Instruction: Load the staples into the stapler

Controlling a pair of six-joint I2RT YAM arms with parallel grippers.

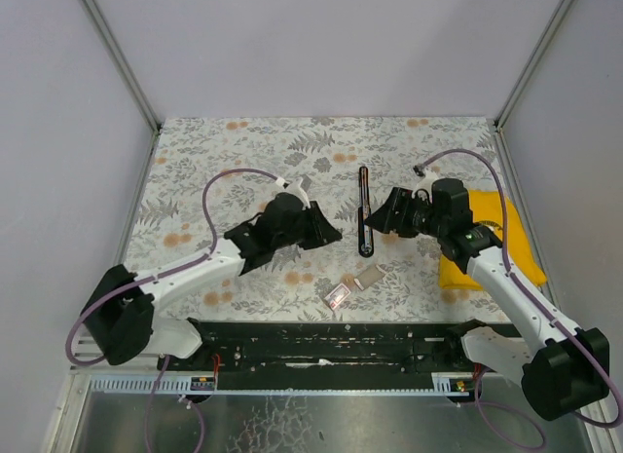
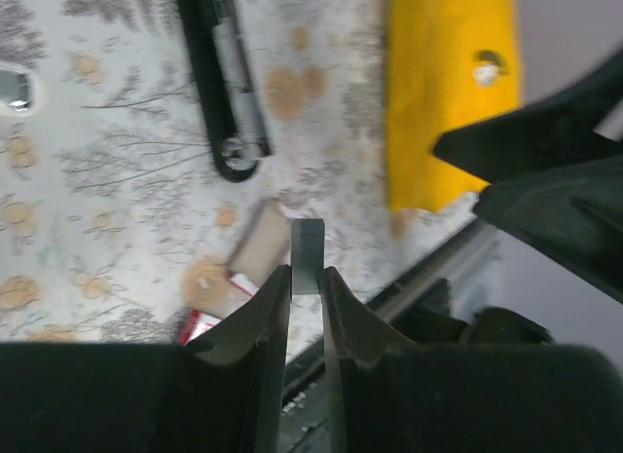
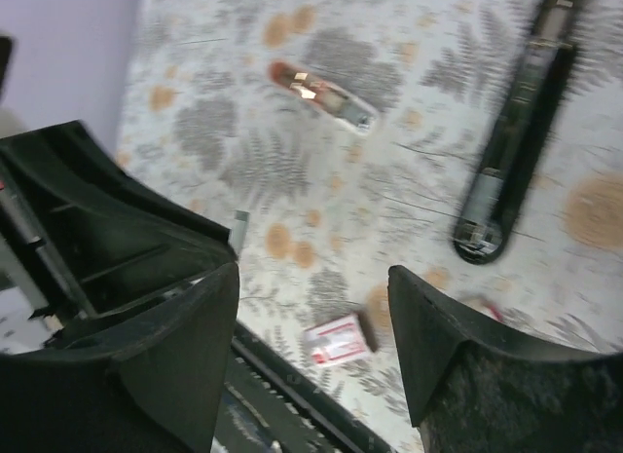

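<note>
Two grippers flank the stapler (image 1: 364,209), which lies opened out flat on the table. The left gripper (image 2: 305,276), left of the stapler, has narrow fingers pinching a grey staple strip (image 2: 308,239). The right gripper (image 3: 313,278), just right of the stapler, has its fingers spread wide. A small red-and-white box (image 3: 336,341) sits near the stapler's near end.

A yellow cloth (image 1: 511,224) lies flat at the right side of the table, on a cover (image 1: 224,151) printed with grey ferns and orange flowers. Plain pale walls (image 1: 321,54) stand around, and a black rail (image 1: 321,341) runs along the near edge.
</note>
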